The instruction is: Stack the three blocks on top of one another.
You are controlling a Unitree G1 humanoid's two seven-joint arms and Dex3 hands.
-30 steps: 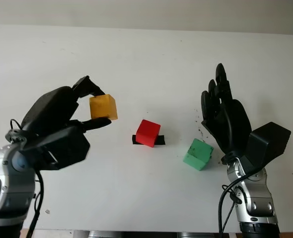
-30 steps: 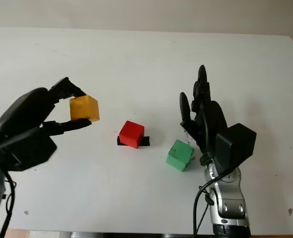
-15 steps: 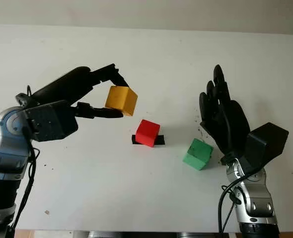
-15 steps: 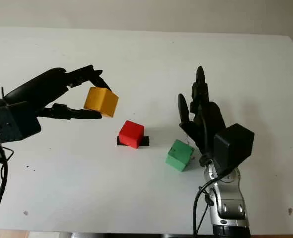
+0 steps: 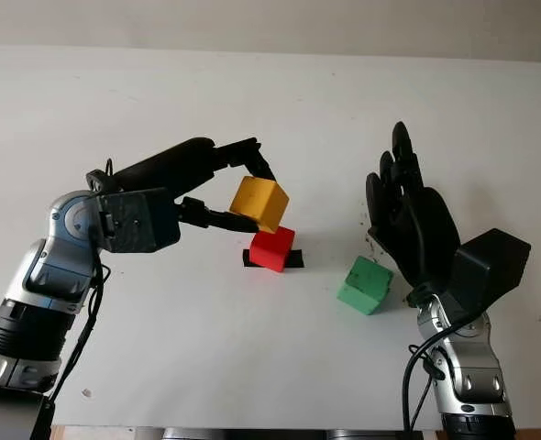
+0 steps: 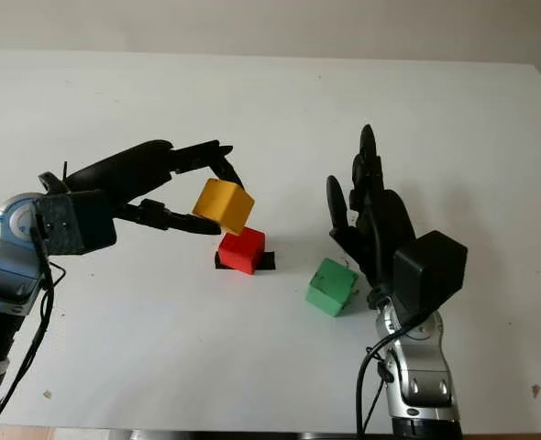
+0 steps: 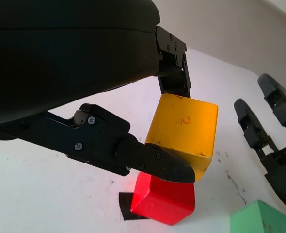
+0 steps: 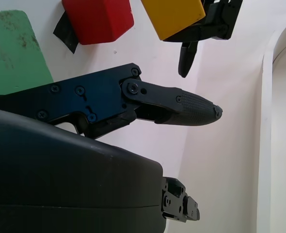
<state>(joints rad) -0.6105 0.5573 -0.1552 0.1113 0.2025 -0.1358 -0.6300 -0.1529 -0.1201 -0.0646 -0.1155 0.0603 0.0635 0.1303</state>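
Since a second ago the left hand point(image 5: 217, 188) has carried the yellow block point(image 5: 259, 203) across from the left side of the worktop point(image 5: 252, 101) toward the middle, and now holds it pinched between fingers point(image 7: 152, 160) on opposite faces, tilted, just above and slightly left of the red block point(image 5: 272, 248). That red block sits on a small black patch point(image 5: 294, 260) near the centre. The green block point(image 5: 365, 285) lies to the right, just beside the right hand point(image 5: 408, 220), which is open and level over the worktop. All three look like small, rigid, light cubes with smooth faces and crisp edges; the yellow one bears a faint mark on one face. They should grip well by two opposite flat sides, though a tilted release would likely let one slide off.
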